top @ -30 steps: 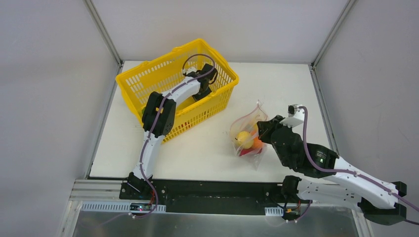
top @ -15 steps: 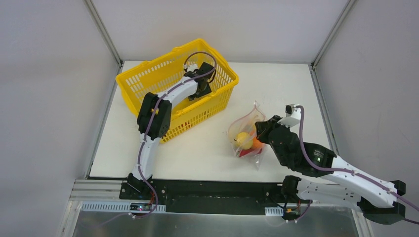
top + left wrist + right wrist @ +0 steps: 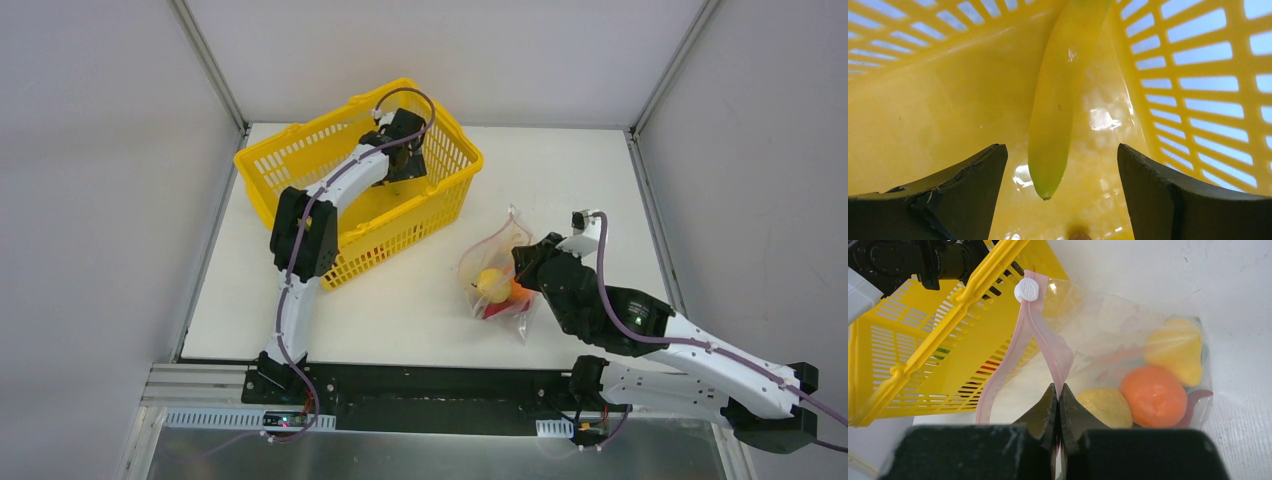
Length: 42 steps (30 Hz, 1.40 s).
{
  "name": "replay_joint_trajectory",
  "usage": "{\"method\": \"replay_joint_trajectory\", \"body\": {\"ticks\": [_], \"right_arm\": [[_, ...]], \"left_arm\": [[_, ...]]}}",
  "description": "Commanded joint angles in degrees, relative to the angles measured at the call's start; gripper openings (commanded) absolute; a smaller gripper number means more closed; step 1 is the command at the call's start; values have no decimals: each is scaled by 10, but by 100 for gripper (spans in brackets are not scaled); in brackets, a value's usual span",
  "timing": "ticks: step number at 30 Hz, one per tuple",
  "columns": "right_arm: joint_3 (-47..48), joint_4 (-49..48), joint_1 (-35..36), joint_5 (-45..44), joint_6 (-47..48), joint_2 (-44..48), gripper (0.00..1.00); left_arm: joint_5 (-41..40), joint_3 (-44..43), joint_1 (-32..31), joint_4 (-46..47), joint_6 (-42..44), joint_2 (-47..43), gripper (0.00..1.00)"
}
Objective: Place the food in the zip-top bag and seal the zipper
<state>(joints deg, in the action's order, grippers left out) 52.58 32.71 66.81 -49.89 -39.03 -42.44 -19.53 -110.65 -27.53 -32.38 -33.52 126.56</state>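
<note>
My left pincer (image 3: 1060, 152) is closing now, lining up on the long yellow-green toy pepper (image 3: 1060, 100) in the yellow plastic basket (image 3: 923, 115). Looks like the next grab is coming. My right pincer (image 3: 1058, 395) is pinching the pink zipper strip (image 3: 1048, 345) of the clear pink-dotted plastic zip-top bag (image 3: 1108, 325) on the table (image 3: 420, 300).

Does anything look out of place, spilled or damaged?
Nothing is spilled or damaged. The pink zipper strip of the clear plastic bag gapes open, one lip pinched by the right gripper; a long yellowish toy lies in the yellow plastic basket.
</note>
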Motion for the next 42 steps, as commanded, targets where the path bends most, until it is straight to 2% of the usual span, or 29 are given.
{"method": "replay_joint_trajectory", "body": {"ticks": [1,7,11,17,23,25,31,42], "right_arm": [[0,-26,-5,-1,-3,-2,2],[2,-32,-9,5,1,-6,3],[2,-35,-10,12,2,-11,3],[4,-35,-13,21,1,-12,2],[9,-35,-15,27,5,-14,2],[11,-35,-15,31,6,-17,3],[12,-35,-16,35,5,-21,3],[12,-41,-21,43,6,-31,2]], "left_arm": [[47,-33,20,-11,23,22,82],[90,-25,27,-3,23,30,71],[104,5,27,20,27,19,67],[110,15,27,11,21,23,50],[104,30,26,6,17,14,29],[106,33,27,7,20,7,20],[124,81,27,31,29,-38,2],[136,212,22,65,68,-248,0]]}}
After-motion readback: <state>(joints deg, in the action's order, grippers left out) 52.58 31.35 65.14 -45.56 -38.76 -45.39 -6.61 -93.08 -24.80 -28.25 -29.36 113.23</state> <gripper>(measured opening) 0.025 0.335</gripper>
